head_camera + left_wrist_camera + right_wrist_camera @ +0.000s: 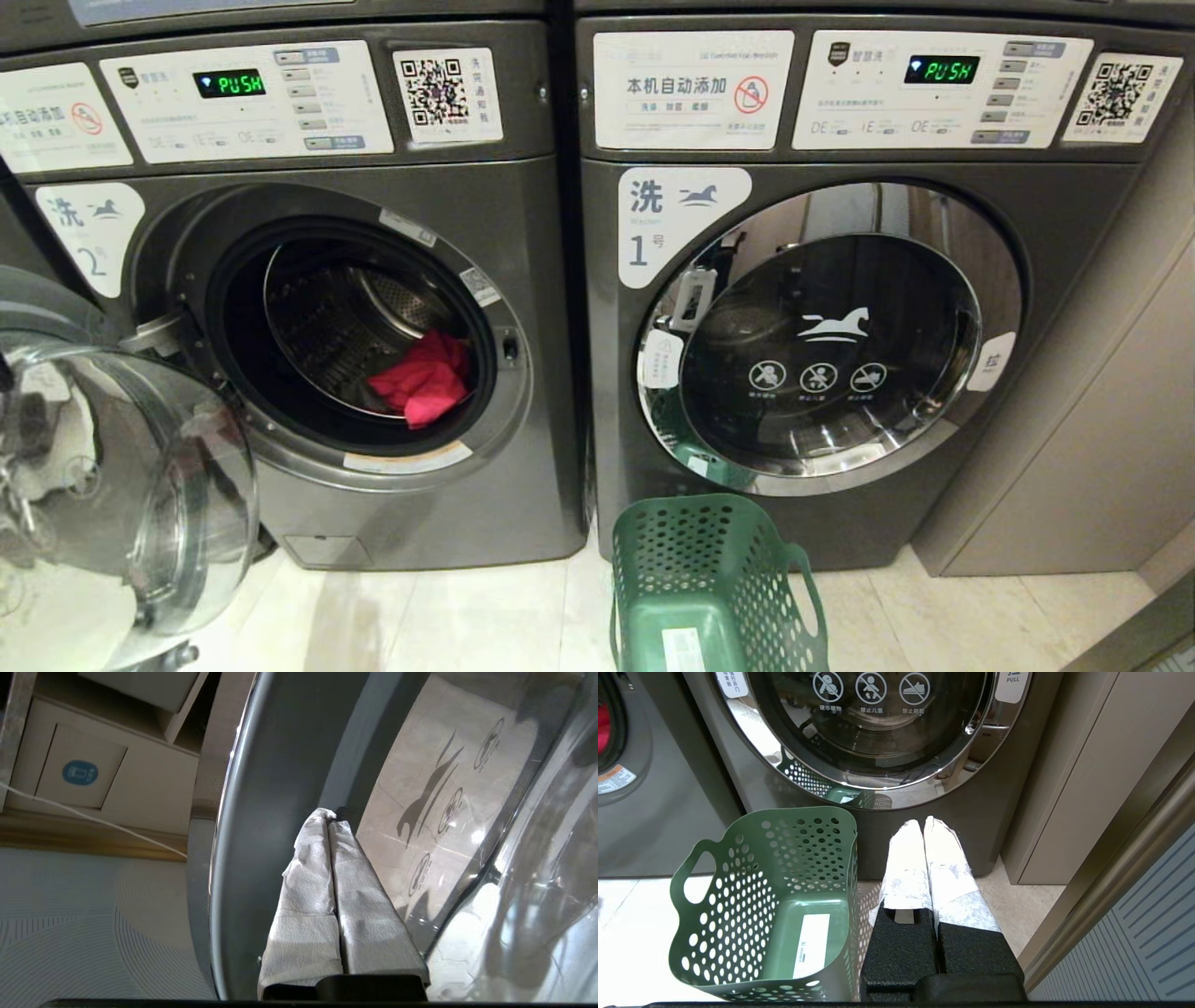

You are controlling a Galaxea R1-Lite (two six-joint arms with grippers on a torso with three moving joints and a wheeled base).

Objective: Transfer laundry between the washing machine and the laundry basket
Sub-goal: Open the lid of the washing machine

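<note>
The washing machine (532,243), labelled "2", stands at the left with its glass door (159,504) swung wide open. A bright red piece of laundry (425,378) lies at the front of the drum; a sliver of that red laundry (602,723) also shows in the right wrist view. The green laundry basket (709,560) stands empty on the floor before the washer labelled "1". My left gripper (330,817) is shut on nothing, its white-wrapped tips against the open door's grey ring (280,765). My right gripper (923,823) is shut and empty, hanging just beside the laundry basket (738,868).
Washer "1" (822,345) has its door closed, right behind the basket. A beige cabinet (1074,420) flanks it on the right. A beige cabinet and a white cable (93,819) lie beyond the open door in the left wrist view.
</note>
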